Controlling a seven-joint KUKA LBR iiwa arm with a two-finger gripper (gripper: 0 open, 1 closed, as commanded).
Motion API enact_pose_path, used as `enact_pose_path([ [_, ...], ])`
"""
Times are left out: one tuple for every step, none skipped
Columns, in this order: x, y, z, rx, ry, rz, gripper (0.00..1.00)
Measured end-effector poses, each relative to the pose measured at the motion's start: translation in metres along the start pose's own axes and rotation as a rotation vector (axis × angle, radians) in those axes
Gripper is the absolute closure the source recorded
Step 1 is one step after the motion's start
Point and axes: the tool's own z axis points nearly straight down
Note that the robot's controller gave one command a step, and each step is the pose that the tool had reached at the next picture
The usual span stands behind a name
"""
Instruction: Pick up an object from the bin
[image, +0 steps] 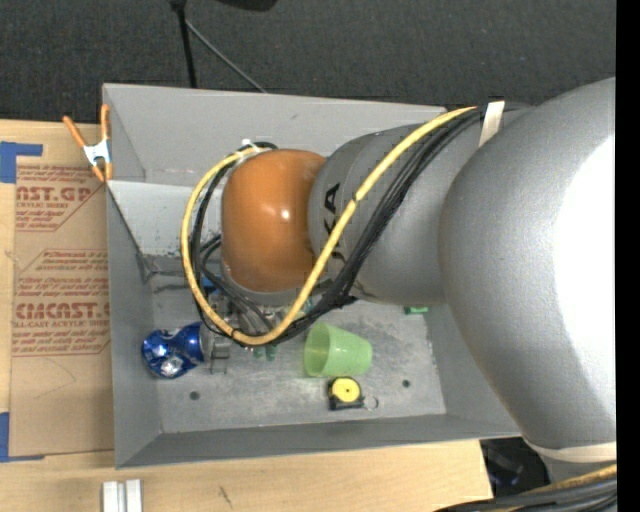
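My gripper (240, 318) hangs low over the left-middle of the bin floor, mostly hidden under the arm's wrist. Just to its left lies a shiny blue crumpled thing (170, 351), close beside the gripper's lower end; whether they touch I cannot tell. To the right of the gripper a light green plastic cup (336, 351) lies on its side with its mouth facing left. In front of the cup sits a small round yellow tape measure (343, 392) with a dark centre.
The arm reaches in from the right and covers the bin's right and back parts. A small green bit (416, 310) peeks out by the arm's edge. Bare grey floor runs along the front wall.
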Motion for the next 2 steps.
enact_pose_path([
  [0.002,-0.002,0.005,0.003,0.007,0.002,0.00],
  [-0.068,0.018,0.095,0.003,0.008,0.120,0.00],
])
